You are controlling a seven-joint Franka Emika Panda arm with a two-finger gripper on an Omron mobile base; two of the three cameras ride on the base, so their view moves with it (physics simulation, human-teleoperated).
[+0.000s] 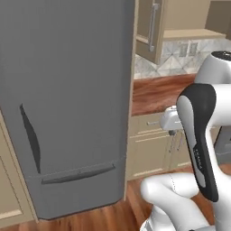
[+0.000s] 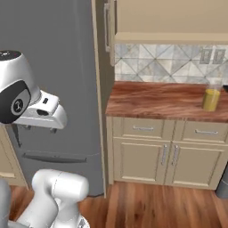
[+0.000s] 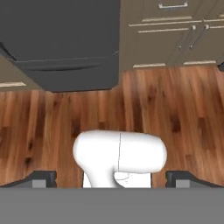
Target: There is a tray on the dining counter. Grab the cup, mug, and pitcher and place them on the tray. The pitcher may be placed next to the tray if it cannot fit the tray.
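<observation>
While the arm is folding up in front of a tall grey refrigerator [image 1: 67,103], the gripper [image 3: 112,179] is hanging empty over the wooden floor [image 3: 175,109]; its two dark fingertips [image 3: 41,178] are standing far apart at the bottom corners of the hand view, clamped on nothing.

From the right base view, the pitcher [image 2: 211,99] is showing as a clear glass cylinder of orange-yellow liquid; it is standing upright on the short wood counter [image 2: 156,102], near that counter's right end and just in front of the tiled backsplash [image 2: 169,62]; it is sitting well apart from the gripper. That same counter is appearing in the left base view as a strip of reddish wood beside the refrigerator, but there the arm's white and dark links are covering its right part.

Below the counter, beige cabinets [image 2: 160,153] with metal handles are lining the wall; the hand view is catching their lower doors and the refrigerator's base from above; an upper cabinet [image 1: 151,27] is hanging over the counter in the left base view.
</observation>
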